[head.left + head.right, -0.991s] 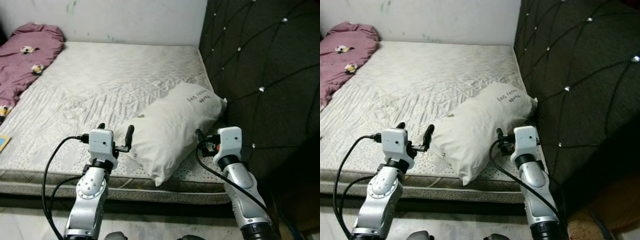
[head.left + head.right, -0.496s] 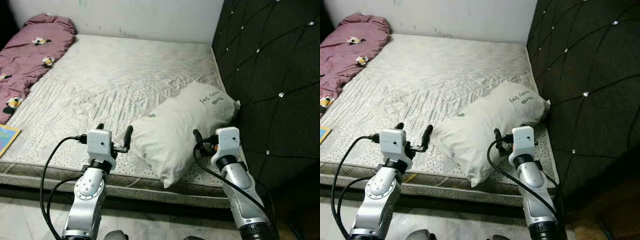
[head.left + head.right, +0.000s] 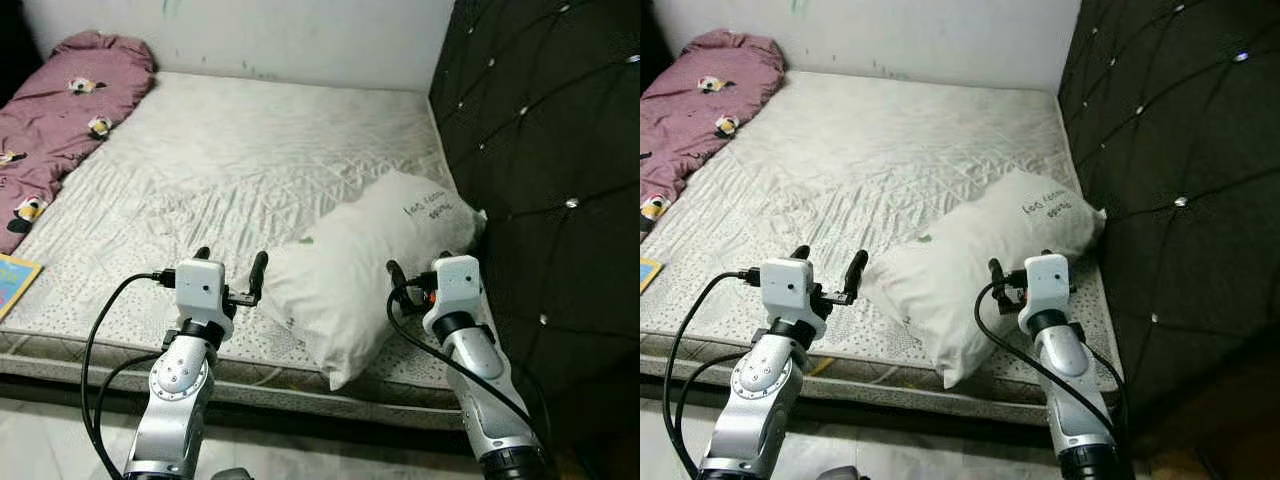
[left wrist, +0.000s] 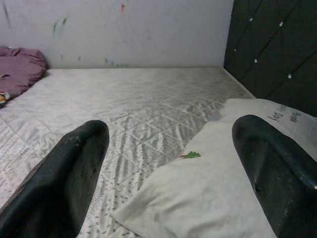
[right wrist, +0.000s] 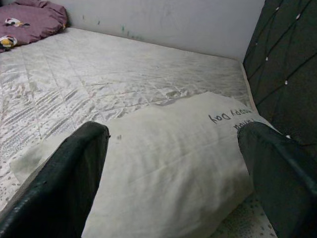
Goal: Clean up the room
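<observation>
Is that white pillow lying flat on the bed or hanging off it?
Partly hanging off: the pillow lies slantwise on the mattress, one corner poking past the near edge.

Pillow (image 3: 365, 278): on bed (image 3: 250, 150), right side, beside headboard (image 3: 540, 150).
Blanket (image 3: 60, 120): bed's far left.
Book (image 3: 12, 282): bed's near-left edge.

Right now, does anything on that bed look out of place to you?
Yes. The white pillow lies askew, slanting across the mattress with one corner hanging over the front edge instead of square against the dark headboard. A purple blanket is bunched at the far left, and a colourful book sits at the left edge.
</observation>
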Tool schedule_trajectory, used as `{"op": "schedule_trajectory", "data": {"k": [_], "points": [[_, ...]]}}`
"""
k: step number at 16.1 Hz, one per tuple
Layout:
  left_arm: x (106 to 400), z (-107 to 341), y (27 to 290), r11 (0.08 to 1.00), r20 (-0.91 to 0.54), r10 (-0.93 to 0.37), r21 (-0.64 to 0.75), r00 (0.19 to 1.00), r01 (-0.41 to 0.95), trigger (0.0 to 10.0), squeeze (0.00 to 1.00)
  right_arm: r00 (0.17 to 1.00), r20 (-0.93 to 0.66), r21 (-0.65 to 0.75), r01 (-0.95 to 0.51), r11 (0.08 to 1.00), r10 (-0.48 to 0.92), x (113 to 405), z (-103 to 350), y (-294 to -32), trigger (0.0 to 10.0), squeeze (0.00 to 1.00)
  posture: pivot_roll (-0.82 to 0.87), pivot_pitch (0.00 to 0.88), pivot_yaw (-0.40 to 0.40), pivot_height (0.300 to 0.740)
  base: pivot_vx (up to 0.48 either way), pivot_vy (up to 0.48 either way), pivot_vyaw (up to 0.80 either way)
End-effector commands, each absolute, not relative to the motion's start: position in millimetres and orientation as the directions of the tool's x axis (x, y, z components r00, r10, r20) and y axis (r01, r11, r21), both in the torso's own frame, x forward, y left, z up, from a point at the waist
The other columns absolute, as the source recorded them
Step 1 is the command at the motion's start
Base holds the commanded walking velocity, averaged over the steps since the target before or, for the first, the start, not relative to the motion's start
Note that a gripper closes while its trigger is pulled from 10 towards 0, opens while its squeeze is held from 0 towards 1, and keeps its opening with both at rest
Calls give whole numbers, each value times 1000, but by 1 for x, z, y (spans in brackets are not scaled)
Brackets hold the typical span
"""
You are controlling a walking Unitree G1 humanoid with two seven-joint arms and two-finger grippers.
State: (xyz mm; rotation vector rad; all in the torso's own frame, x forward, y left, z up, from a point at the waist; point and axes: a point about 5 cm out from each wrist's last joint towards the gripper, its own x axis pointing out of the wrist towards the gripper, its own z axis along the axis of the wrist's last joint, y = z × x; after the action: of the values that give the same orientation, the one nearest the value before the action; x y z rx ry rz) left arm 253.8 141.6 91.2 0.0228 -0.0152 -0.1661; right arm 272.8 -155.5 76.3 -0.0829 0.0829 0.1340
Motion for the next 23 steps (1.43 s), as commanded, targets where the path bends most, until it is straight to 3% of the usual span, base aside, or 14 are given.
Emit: {"op": "schedule_trajectory", "data": {"k": [1, 6, 23], "points": [[254, 94, 140, 985, 27, -174, 20, 984, 173, 10000, 0, 990, -77, -73, -127, 989, 121, 274, 80, -158, 10000, 0, -59, 0, -19, 740, 322, 0, 0], [254, 94, 140, 985, 25, -173, 20, 985, 173, 10000, 0, 990, -77, -74, -127, 989, 121, 274, 80, -158, 10000, 0, -60, 0, -18, 740, 311, 0, 0], [249, 88, 150, 992, -9, -125, 29, 992, 126, 10000, 0, 985, -100, -61, -144, 988, 137, 274, 74, -156, 10000, 0, -45, 0, -23, 740, 0, 0, 0]]}}
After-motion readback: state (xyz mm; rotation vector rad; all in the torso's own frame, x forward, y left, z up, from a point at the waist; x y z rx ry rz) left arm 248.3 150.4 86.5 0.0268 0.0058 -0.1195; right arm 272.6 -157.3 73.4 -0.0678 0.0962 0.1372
